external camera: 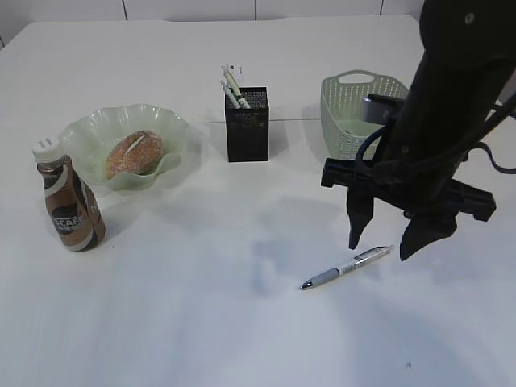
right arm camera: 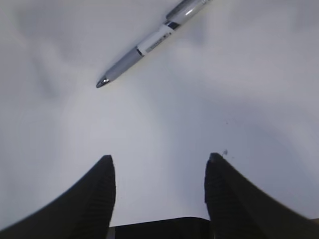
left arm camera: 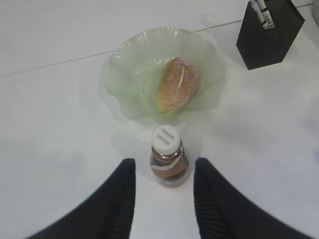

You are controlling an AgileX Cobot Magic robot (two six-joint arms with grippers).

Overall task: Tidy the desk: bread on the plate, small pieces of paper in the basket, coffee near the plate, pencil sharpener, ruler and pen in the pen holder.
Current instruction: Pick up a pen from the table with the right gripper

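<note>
Coffee bottle [external camera: 71, 208] label, seemingly "NESCAFÉ" (cap [left arm camera: 165, 137] print blurred), beside plate [external camera: 173, 129]

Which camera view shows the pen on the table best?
The exterior view: the whole pen lies on the table under the open right gripper. The right wrist view cuts off its rear end. The left wrist view does not show it.

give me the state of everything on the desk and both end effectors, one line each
bread: lying in the plate
plate: upright, holding the bread
coffee bottle: upright, capped, beside the plate
pen holder: upright, items standing inside
basket: upright, contents not visible
pen: lying flat on the desk, not held
left end effector: open, empty, above the coffee bottle
right end effector: open, empty, over the pen
</note>
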